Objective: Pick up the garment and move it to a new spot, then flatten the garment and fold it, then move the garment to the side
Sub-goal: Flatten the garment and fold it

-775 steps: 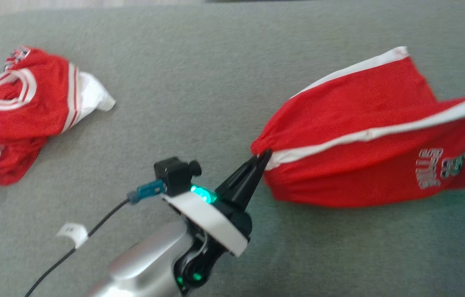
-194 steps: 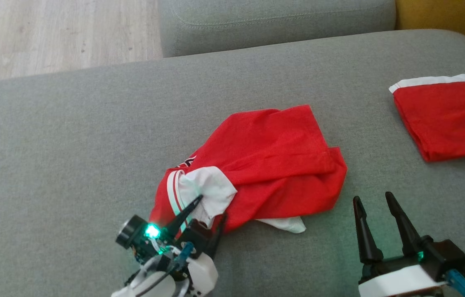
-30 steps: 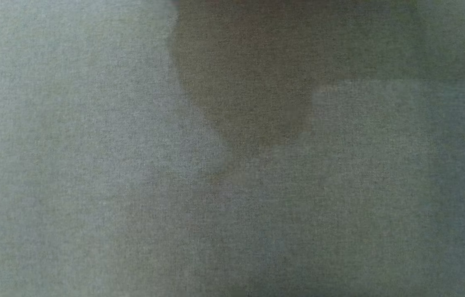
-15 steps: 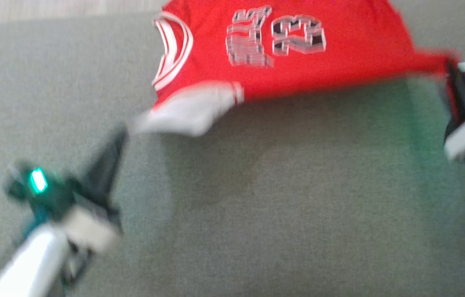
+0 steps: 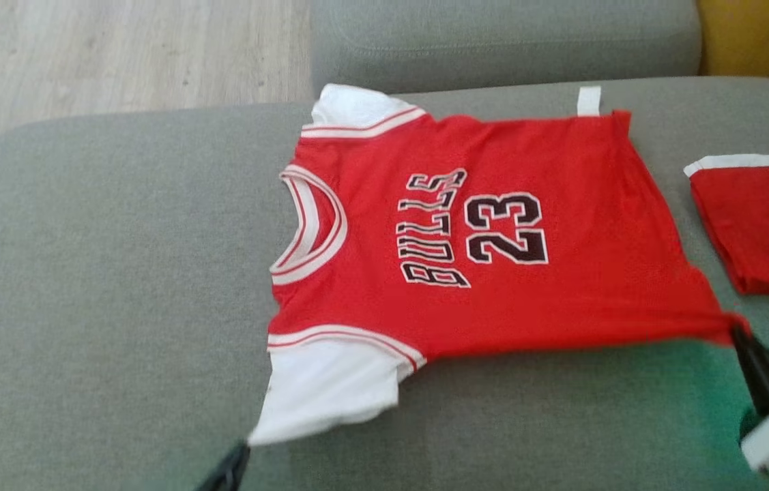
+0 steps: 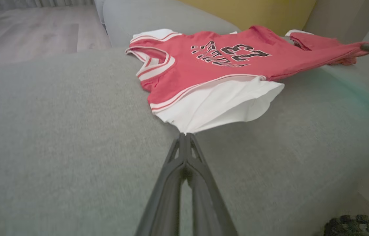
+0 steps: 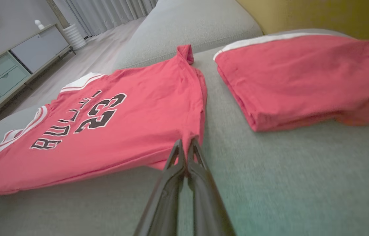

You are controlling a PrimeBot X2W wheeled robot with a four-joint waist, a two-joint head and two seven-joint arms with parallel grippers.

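The garment [image 5: 480,232] is a red jersey with white sleeves and "BULLS 23" on it, spread front-up on the grey sofa seat [image 5: 118,273]. My left gripper [image 6: 186,134] is shut on the tip of its near white sleeve [image 5: 329,382]; its fingertips [image 5: 234,464] show at the head view's bottom edge. At the lower right, my right gripper [image 5: 739,334] is shut on the jersey's near hem corner, as the right wrist view [image 7: 186,142] also shows. The near edge of the jersey [image 7: 105,124] is pulled taut between the two grippers and sits slightly lifted.
A folded red garment with a white band [image 5: 759,218] lies on the seat to the right of the jersey [image 7: 302,75]. The sofa backrest [image 5: 493,41] runs behind, with wooden floor [image 5: 118,54] at the far left. A low cabinet [image 7: 24,55] stands across the room.
The head camera has swung, so the whole picture shifted. The jersey, held stretched above the seat half a second ago, now lies spread on the cushion, both grippers still holding it.
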